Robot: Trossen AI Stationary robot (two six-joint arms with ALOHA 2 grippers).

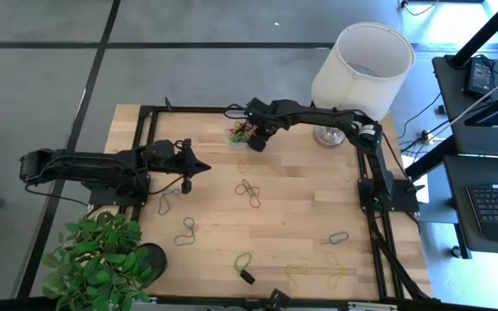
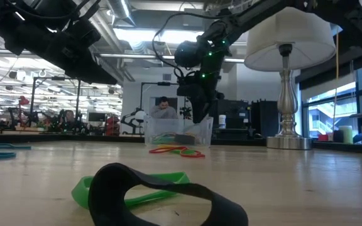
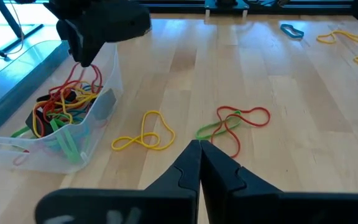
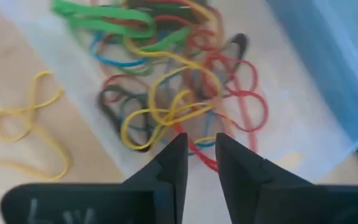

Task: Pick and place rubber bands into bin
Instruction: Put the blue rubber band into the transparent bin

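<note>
Bin [image 3: 98, 93] holds many rubber bands [image 4: 166, 93]; several lie loose on table [image 1: 301, 216]. Right gripper [image 4: 197, 152] slightly parted, empty above bin; left gripper [image 3: 199, 155] closed, empty.

The bin [image 3: 48, 134], a small clear low-walled container, sat directly beneath the right gripper [image 4: 197, 149] and held a loose tangle of rubber bands [image 4: 173, 93] in red, yellow, green, blue and black. A yellow band [image 3: 143, 134] lay flat on the wood just beside the bin, and a red-and-green knot [image 3: 235, 121] lay just ahead of the left gripper [image 3: 199, 149]. More loops lay scattered farther across the table, well apart from both grippers.
</note>
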